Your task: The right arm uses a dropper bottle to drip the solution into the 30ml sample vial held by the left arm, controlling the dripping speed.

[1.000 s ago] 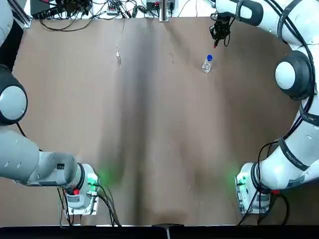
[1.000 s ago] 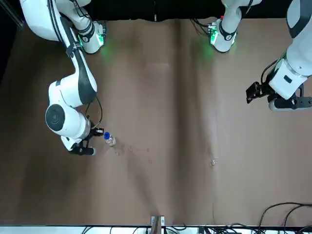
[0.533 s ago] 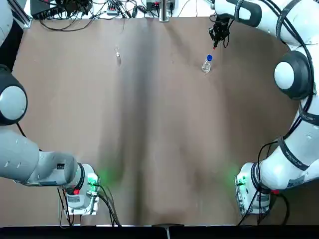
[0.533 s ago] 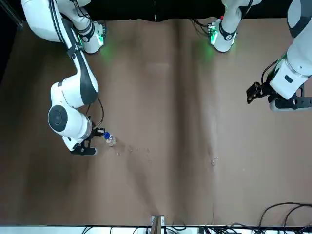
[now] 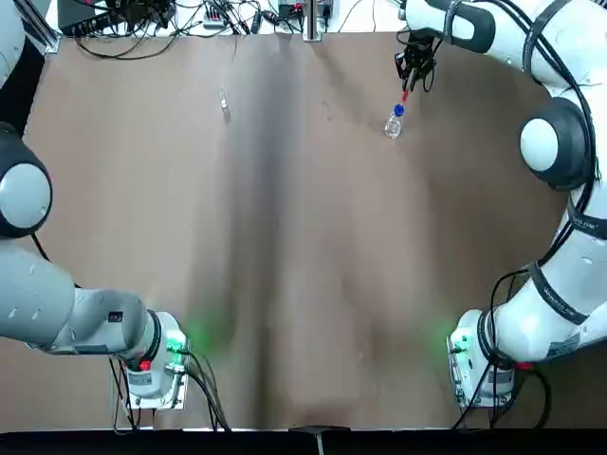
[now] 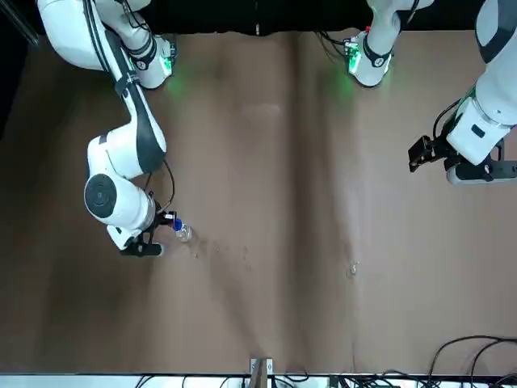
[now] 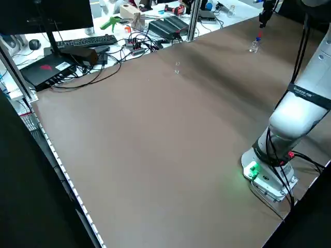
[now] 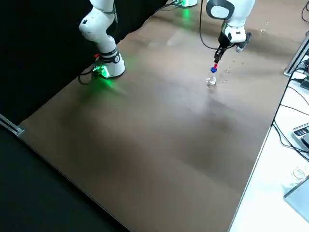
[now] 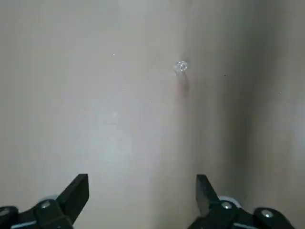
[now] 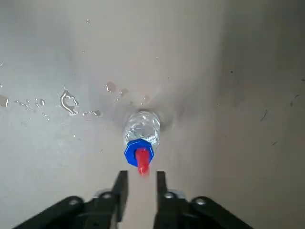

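The dropper bottle [image 10: 142, 128] is stood upright on the bench [image 5: 322, 237], towards the far edge and right of the middle. Its blue neck collar [image 10: 138, 152] and red dropper bulb [image 10: 143, 162] are turned upwards. The right gripper [image 10: 142, 172] is held low over it, with the fingers released and parted on either side of the bulb's tip; no grip on the bottle is shown.

The sample vial [image 5: 225, 106] is placed well apart from the bottle, nearer the far left corner of the bench, and is not held by either arm. The left gripper [image 9: 142, 182] is suspended above the left part of the bench, its fingers spread wide and nothing grasped between them.

Droplets of clear liquid [image 10: 69, 102] are scattered on the bench surface near the bottle, the largest being irregular in outline. Beyond the far edge, a white table [image 7: 152, 23] is covered in part by tangled black cables [image 7: 124, 54], and a black keyboard [image 7: 88, 42] and a monitor [image 7: 46, 15] are set towards its left end.
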